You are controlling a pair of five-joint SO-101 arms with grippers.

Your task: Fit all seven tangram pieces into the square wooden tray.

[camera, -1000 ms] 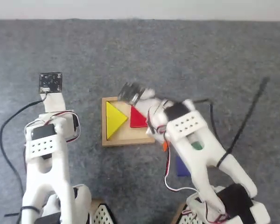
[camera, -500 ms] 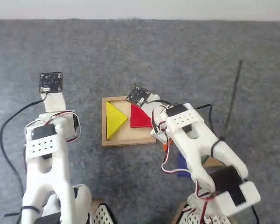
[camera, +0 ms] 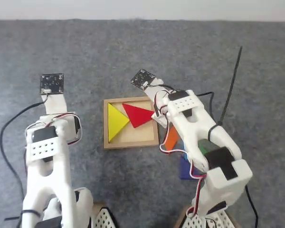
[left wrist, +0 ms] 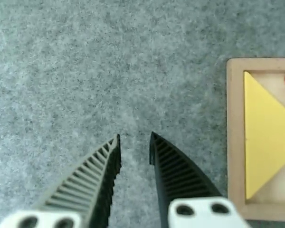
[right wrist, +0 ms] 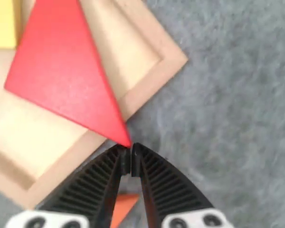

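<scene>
No text, number, label or sign can be read in any of the views. The small dark circuit board (camera: 52, 84) on one arm's wrist and the matching circuit board (camera: 143, 79) on the other arm carry pale marks. These marks are too small to make out as letters or digits.
</scene>
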